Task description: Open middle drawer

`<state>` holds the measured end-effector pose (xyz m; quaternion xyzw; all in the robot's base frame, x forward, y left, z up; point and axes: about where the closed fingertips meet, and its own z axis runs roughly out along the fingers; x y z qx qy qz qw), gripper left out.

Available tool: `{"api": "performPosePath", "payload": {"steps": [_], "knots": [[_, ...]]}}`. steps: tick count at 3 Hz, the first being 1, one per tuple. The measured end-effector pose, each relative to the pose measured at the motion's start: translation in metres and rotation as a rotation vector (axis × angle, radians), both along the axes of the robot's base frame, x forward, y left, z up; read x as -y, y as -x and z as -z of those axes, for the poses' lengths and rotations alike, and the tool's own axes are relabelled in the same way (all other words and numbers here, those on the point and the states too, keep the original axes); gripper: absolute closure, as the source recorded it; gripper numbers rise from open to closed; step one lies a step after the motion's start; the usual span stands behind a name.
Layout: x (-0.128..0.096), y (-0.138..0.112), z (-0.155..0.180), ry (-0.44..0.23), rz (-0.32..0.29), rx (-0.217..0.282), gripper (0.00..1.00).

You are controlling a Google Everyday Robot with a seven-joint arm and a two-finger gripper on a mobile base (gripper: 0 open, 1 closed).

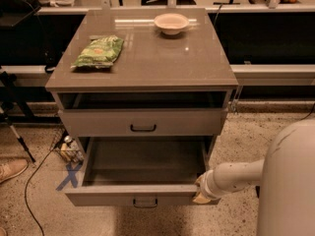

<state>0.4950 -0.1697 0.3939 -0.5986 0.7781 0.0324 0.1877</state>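
Well, from my console I saw the middle drawer [113, 194] pulled far out of the grey-beige cabinet [221, 102], its deep grey box open to the camera. Its flat front faced me near the bottom of the view, with the small black bar handle [145, 202] centred low on the panel. The gripper [201, 194] sat at the drawer's front right corner, against or just beside the end of the front panel. It was partly open, though I could not tell whether its fingers were moving. The pale arm [236, 177] ran from that corner off to the right and joined the big rounded white robot body [290, 181], which filled the lower right of the view.

Above the open drawer, the upper drawer [98, 123] sat almost flush with the cabinet, carrying its own black handle [143, 128], and a dark gap showed between it and the tabletop [162, 63]. On that tabletop a green snack bag [98, 52] lay flat near the left edge. A pale bowl [171, 22] stood upright near the back edge, well apart from the bag.

On the speckled floor [256, 132] left of the cabinet I noted a blue tape cross [69, 175], a tan shoe [11, 169] at the left border and a black tripod leg [15, 132].
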Motion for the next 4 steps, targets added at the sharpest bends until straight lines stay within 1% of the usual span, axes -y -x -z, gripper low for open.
{"api": "performPosePath", "payload": {"steps": [1,2,3,4], "knots": [[-0.001,0.001,0.001,0.0,-0.001,-0.002,0.11],[-0.006,0.002,0.001,0.017,-0.018,-0.003,0.0],[-0.018,0.008,-0.002,0.053,-0.072,-0.015,0.0],[-0.03,0.016,0.0,0.06,-0.136,-0.041,0.0]]}}
